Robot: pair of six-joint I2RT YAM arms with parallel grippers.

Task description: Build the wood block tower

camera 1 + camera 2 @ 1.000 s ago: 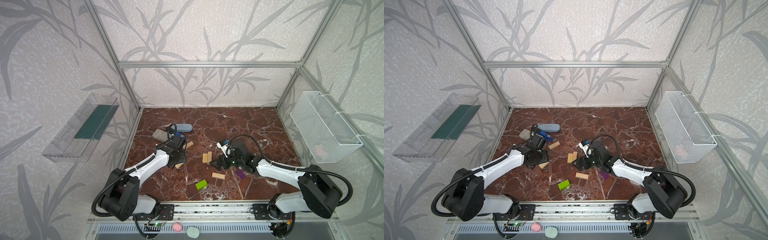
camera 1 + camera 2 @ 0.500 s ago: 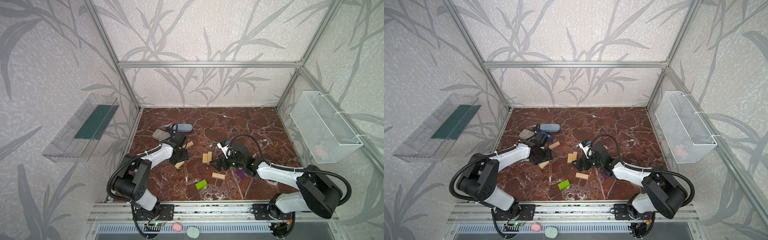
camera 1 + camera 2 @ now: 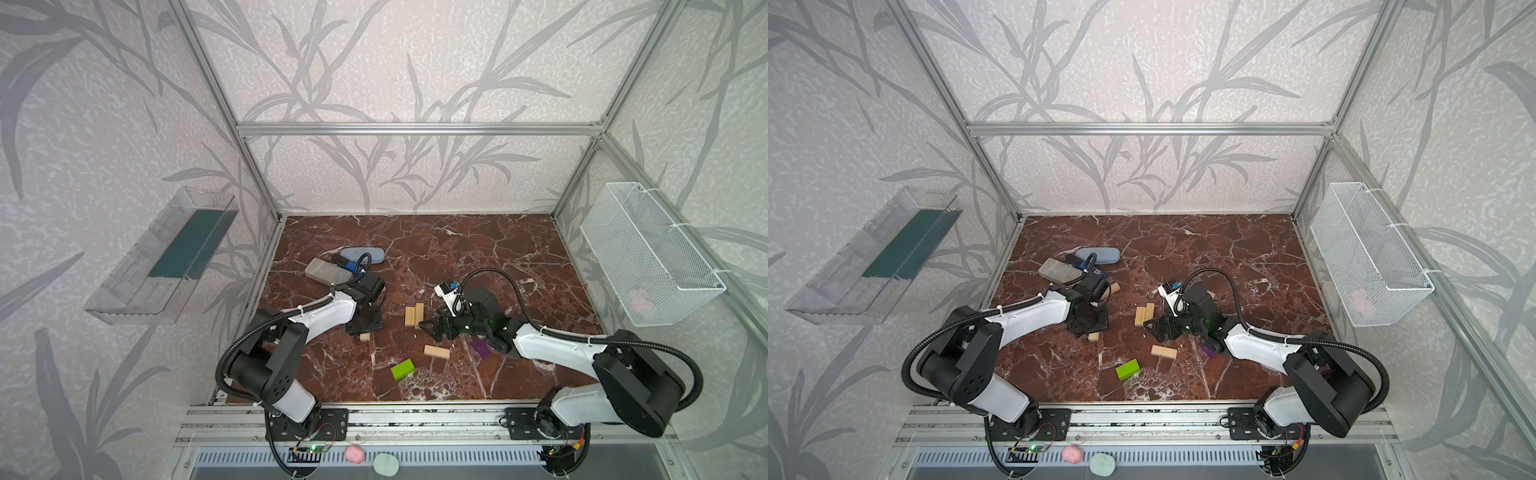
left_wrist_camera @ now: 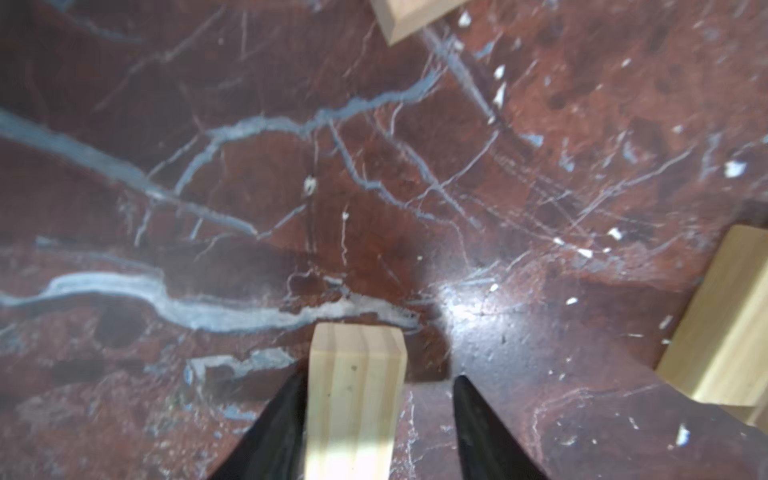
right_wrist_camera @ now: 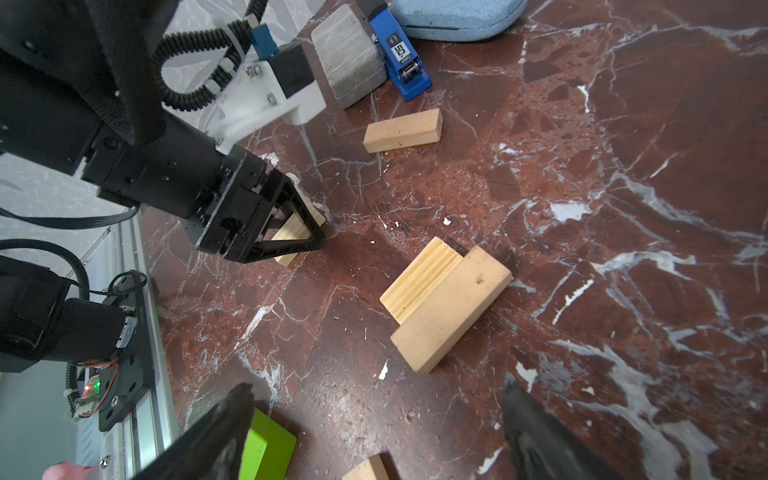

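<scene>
Left tool [image 4: 376,376] straddles a wood block [image 4: 353,415], likely light and stiff, not clamped; right tool [image 5: 378,390] gapes empty. Pinch the block's long sides midway.

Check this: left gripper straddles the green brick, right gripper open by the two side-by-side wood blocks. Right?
Wrong on one point: the left gripper straddles a pale wood block, not the green brick, which lies apart, nearer the front. The left wrist view shows it. The right gripper is open by the two side-by-side wood blocks.
</scene>
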